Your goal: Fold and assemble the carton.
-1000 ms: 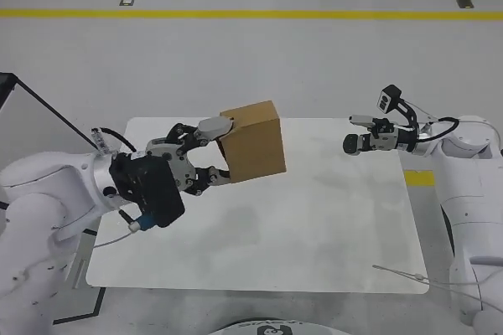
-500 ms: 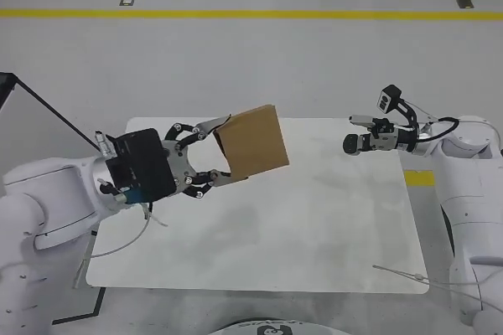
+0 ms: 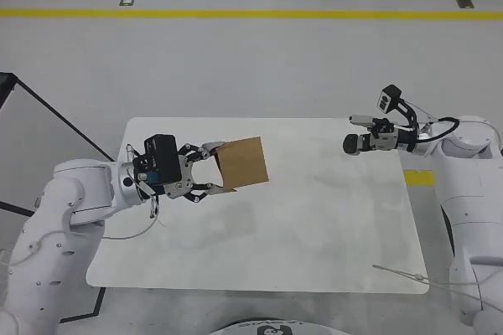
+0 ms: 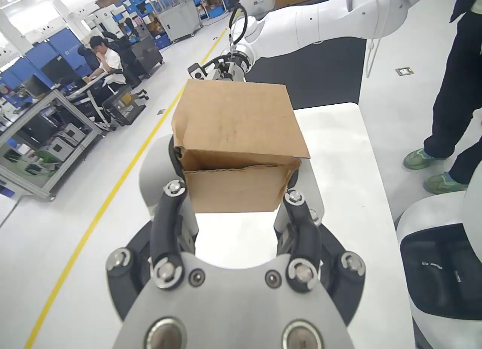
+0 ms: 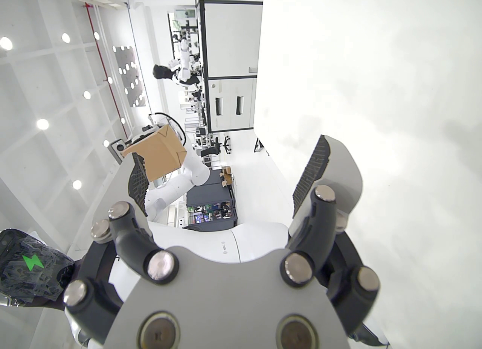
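The white worktop [image 3: 318,234] carries nothing that rests on it. The carton [image 3: 241,163] hangs over its left part, toward the far edge, tilted and apparently lifted clear of the surface. The carton is already squared up into a box with four walls standing. In the right wrist view the end turned toward the right arm looks closed, with its panels meeting along a seam, so the bulk of the folding seems done. The left pincer [image 3: 218,170] grips the carton from the left, one finger on each side of the end that faces its wrist. The right pincer [image 3: 350,144] is at the far right edge of the worktop, well apart from the carton, spread wide and holding nothing. What is left, by my reading, sits at the gripped end. There the flaps [image 4: 233,192] are folded over but loose, a dark gap shows between the upper panel and the one below it, and one edge juts past the box's corner. That end probably needs pressing flat or tucking before the carton counts as assembled. The idle right arm looks best placed to do it, or the carton could be set down on the worktop first.
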`<state>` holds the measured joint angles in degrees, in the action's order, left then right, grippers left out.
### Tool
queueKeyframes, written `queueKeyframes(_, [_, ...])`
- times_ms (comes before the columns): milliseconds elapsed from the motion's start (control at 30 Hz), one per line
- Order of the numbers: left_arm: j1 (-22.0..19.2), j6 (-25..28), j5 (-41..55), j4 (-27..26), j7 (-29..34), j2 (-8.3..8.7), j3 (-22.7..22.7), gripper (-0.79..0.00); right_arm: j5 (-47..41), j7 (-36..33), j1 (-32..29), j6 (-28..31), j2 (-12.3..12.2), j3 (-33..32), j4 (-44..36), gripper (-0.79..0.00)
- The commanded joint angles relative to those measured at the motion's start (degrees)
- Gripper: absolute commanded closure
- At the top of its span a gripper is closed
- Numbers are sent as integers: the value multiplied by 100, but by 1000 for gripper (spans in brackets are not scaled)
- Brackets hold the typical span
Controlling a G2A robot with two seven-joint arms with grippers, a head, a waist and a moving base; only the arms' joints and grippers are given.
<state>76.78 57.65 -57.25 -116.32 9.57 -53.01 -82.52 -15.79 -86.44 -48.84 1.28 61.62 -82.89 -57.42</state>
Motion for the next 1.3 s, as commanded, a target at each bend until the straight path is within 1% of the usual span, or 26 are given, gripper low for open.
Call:
queueKeyframes(0, [-2,-4,0,-17,10,1,-5,0,0,0,0,0,0,0,0,-785])
queueKeyframes(133, [-2,-4,0,-17,10,1,-5,0,0,0,0,0,0,0,0,-785])
queueKeyframes(167, [22,10,-10,-37,2,-2,43,0,0,0,0,0,0,0,0,-785])
queueKeyframes(267, [-54,35,-272,228,115,-8,338,0,0,0,0,0,0,0,0,-785])
queueKeyframes(333, [-149,35,-295,609,-32,-27,639,0,0,0,0,0,0,0,0,-785])
queueKeyframes(400, [-336,35,-502,872,-157,-46,976,0,0,0,0,0,0,0,0,-785])
queueKeyframes(533, [-696,35,-718,1583,-567,-97,1642,0,0,0,0,0,0,0,0,-785])
queueKeyframes(633, [-955,35,-688,2121,-856,-150,1996,0,0,0,0,0,0,0,0,-785])
queueKeyframes(1167, [-987,35,-709,2166,-860,-155,2016,0,0,0,0,0,0,0,0,-785])
queueKeyframes(1267, [-915,30,-647,2199,-806,-173,2142,0,0,0,0,0,0,0,0,-785])
